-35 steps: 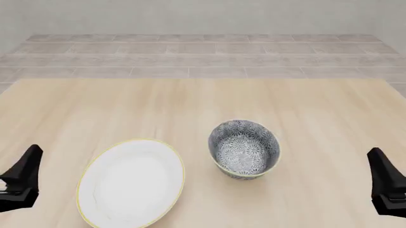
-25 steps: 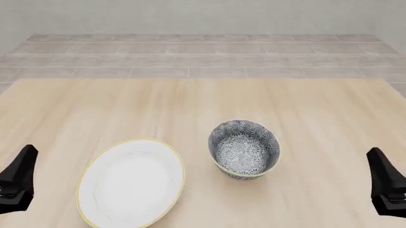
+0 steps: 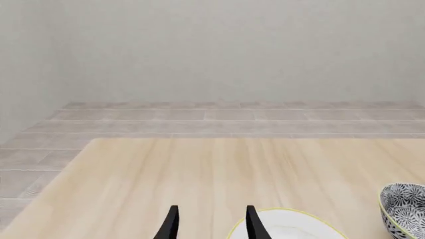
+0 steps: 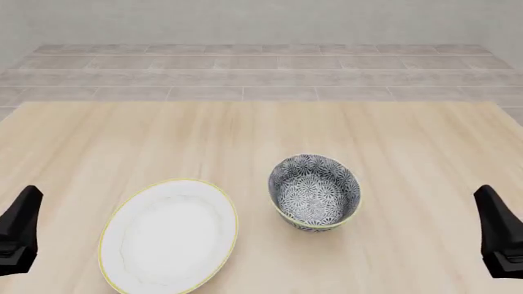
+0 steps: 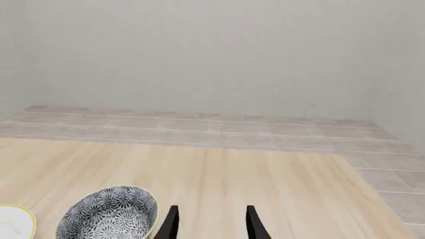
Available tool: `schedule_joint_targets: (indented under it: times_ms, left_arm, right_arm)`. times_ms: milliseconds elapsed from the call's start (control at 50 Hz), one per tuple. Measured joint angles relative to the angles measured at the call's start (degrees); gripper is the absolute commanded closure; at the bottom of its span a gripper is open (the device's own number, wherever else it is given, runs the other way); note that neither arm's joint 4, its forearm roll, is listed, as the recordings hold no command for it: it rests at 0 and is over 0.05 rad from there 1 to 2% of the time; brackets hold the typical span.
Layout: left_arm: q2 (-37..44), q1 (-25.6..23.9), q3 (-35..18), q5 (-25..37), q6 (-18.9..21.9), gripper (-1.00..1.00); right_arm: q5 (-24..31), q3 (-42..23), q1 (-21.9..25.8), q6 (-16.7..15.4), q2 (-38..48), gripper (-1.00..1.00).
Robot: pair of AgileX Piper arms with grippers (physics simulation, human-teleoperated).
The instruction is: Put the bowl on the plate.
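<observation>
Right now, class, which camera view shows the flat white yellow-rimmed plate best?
The front view: the flat white yellow-rimmed plate shows nearly whole. The left wrist view catches only its far edge; the right wrist view shows a sliver.

The bowl (image 4: 315, 191) is dark grey-and-white floral, the plate (image 4: 168, 236) white with a yellow rim.

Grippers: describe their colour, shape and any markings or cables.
Both the left gripper and the right gripper are plain matte black, each with two slim fingers tapering to points. No markings, cables or sleeves show. The front view catches only dark, wedge-shaped parts at its edges.
</observation>
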Motion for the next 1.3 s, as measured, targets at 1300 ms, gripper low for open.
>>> schedule_joint_targets:
  times_ms: [1300]
  left_arm:
    - [-0.59,0.93,2.06,-0.73,-0.08,-1.00]
  right_arm:
    - [-6.74,-8.20,9.24,-4.46,18.05,-1.00]
